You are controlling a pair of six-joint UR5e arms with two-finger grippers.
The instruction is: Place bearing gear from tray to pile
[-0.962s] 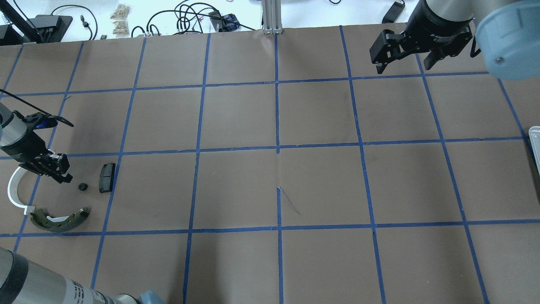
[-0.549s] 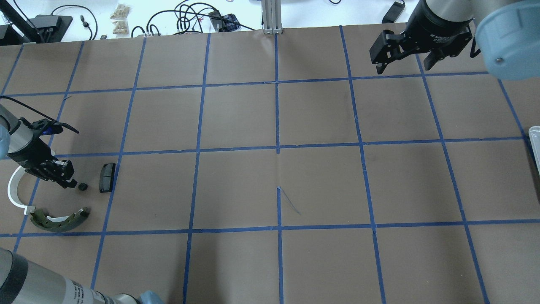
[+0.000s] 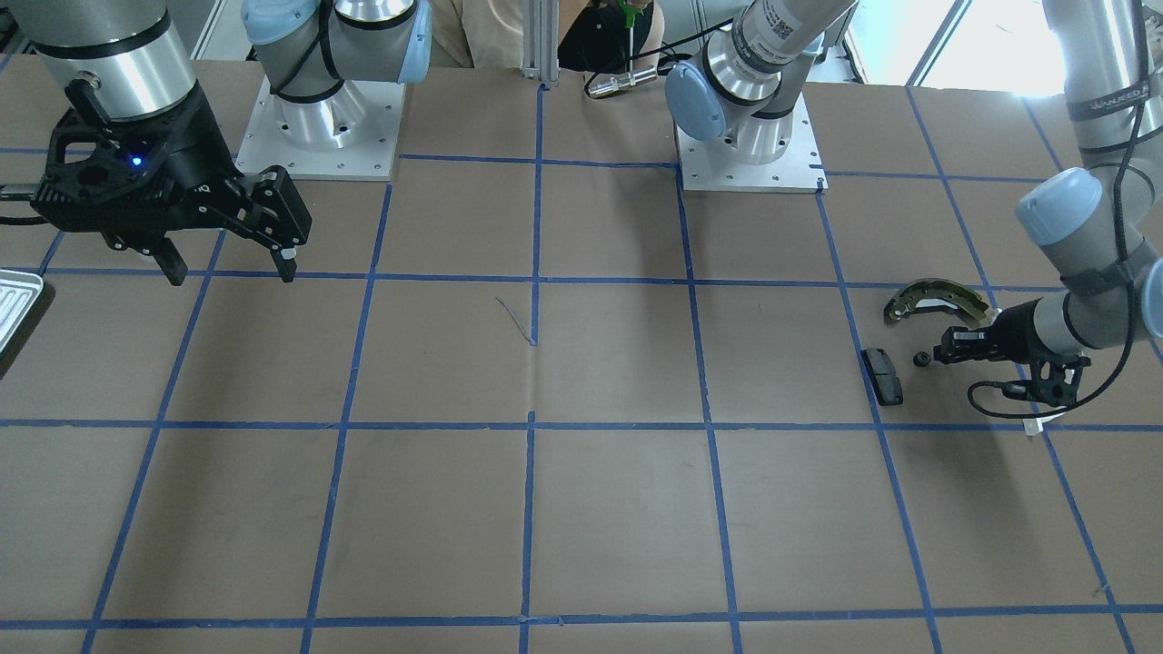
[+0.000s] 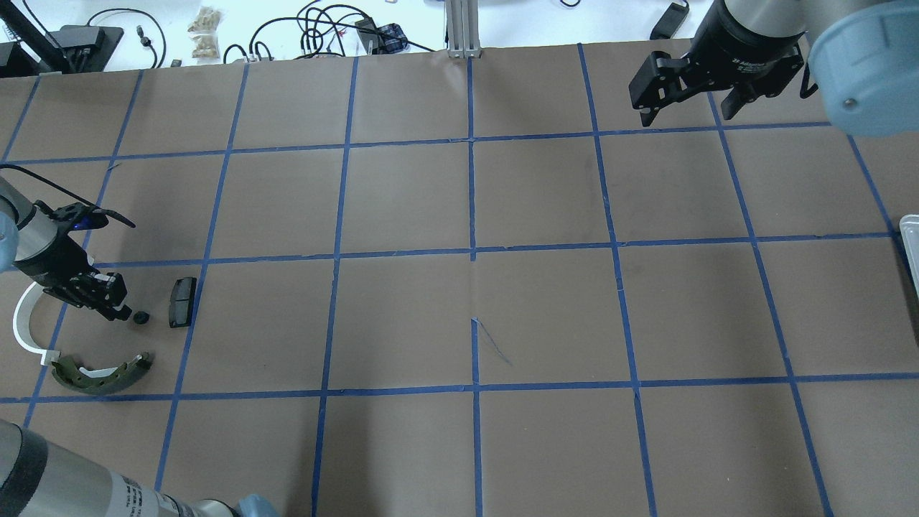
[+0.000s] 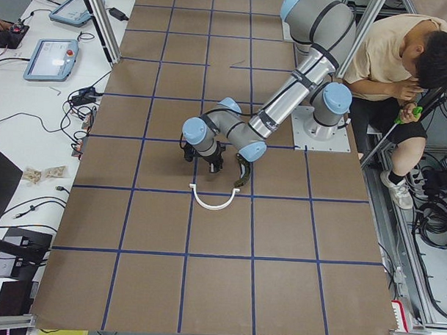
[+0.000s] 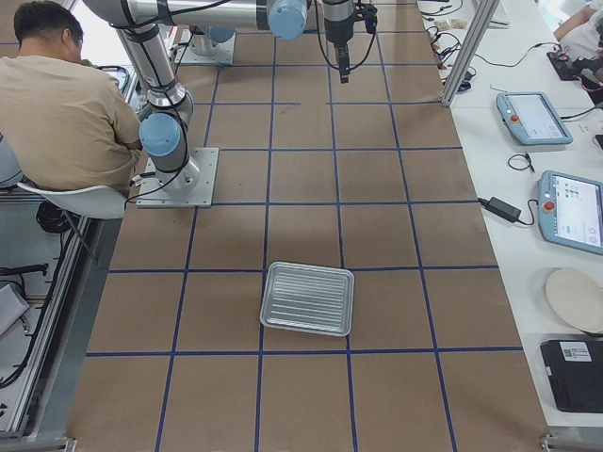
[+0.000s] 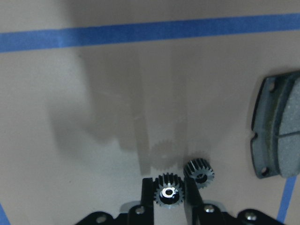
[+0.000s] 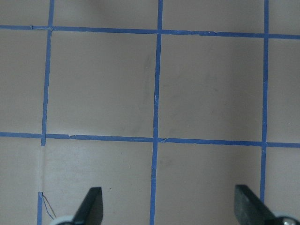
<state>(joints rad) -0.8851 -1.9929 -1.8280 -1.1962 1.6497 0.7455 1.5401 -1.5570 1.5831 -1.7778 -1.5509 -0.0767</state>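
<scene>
My left gripper (image 7: 168,199) is shut on a small black bearing gear (image 7: 168,193) and holds it just above the brown table. A second like gear (image 7: 199,171) lies on the table right beside it, also seen from overhead (image 4: 141,317). The pile is around them: a black pad (image 4: 182,301), an olive brake shoe (image 4: 100,373) and a white arc (image 4: 24,323). From overhead the left gripper (image 4: 118,310) is at the pile. My right gripper (image 4: 682,100) is open and empty at the far right. The ribbed silver tray (image 6: 308,298) looks empty.
The tray's edge shows at the overhead view's right side (image 4: 910,244) and the front view's left (image 3: 18,304). Cables and boxes lie beyond the table's far edge (image 4: 323,29). A person (image 5: 403,78) sits behind the robot bases.
My left gripper has moved down slightly, next to the gear lying by the black pad, then held still. The right arm has not moved.
</scene>
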